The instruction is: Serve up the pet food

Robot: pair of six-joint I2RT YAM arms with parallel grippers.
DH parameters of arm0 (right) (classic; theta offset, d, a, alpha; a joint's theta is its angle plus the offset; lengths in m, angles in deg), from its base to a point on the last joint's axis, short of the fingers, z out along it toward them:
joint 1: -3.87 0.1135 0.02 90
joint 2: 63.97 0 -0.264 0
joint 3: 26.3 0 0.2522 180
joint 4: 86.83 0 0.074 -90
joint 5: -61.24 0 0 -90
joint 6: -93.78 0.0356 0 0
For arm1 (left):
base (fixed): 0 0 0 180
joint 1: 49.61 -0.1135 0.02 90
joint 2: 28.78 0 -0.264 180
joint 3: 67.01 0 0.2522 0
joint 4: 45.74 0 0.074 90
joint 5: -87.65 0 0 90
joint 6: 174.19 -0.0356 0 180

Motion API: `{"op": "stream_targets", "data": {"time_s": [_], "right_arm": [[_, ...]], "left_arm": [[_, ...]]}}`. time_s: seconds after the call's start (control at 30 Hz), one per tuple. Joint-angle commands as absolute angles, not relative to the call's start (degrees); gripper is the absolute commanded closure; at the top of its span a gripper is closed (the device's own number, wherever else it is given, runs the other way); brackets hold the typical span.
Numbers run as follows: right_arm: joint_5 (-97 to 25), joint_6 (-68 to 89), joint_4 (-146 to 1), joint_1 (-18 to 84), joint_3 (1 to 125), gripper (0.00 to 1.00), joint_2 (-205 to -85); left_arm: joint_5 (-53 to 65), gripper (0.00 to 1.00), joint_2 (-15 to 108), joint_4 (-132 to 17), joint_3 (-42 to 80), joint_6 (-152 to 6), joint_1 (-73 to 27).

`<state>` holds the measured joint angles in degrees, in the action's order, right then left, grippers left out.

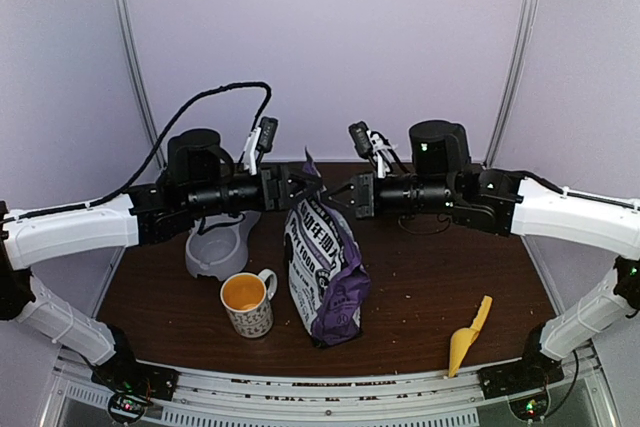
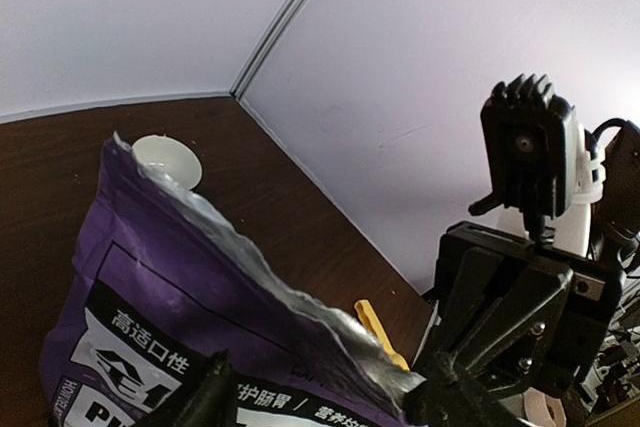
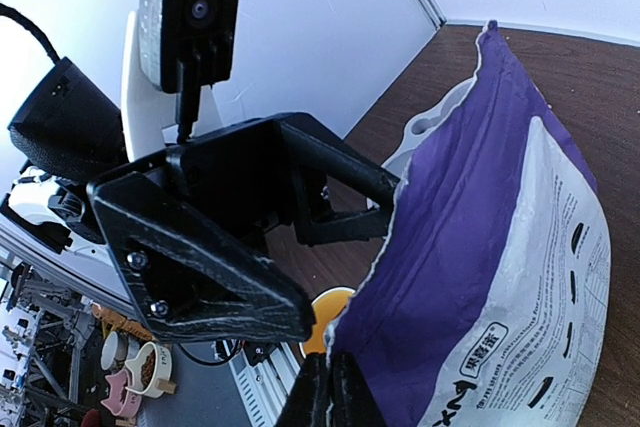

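Your dark wood table (image 1: 430, 287), yellow scoop (image 1: 468, 335) front right, orange-lined mug (image 1: 247, 304) front left, purple pet food bag (image 1: 325, 272) upright mid-table, kibble hidden inside, grey bowl (image 1: 215, 247) behind the mug, left claw (image 2: 325, 402) spread astride the bag's torn top, right claw (image 3: 322, 392) pinching that edge, lilac walls (image 1: 400, 37) beyond.

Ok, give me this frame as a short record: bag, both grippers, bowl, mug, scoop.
bag: purple, upright mid-table, top open
left gripper: open, fingers either side of the bag's top edge
right gripper: shut on the bag's top edge
bowl: grey, behind the mug, looks empty where visible
mug: front left of bag, orange inside
scoop: yellow, lying front right, untouched
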<state>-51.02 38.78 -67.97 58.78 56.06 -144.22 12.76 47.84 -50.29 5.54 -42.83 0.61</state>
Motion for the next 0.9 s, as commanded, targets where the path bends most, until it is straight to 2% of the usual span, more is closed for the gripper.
{"op": "stream_targets", "data": {"time_s": [0.0,0.87], "right_arm": [[-51.22,39.29,-67.17,59.55,54.16,1.0,-142.45],[-47.04,39.43,-68.12,59.53,51.78,1.0,-138.91]], "left_arm": [[14.33,0.36,48.79,-46.27,7.61,-41.27,0.81],[11.8,0.55,49.51,-48.77,5.13,-41.78,0.83]]}}
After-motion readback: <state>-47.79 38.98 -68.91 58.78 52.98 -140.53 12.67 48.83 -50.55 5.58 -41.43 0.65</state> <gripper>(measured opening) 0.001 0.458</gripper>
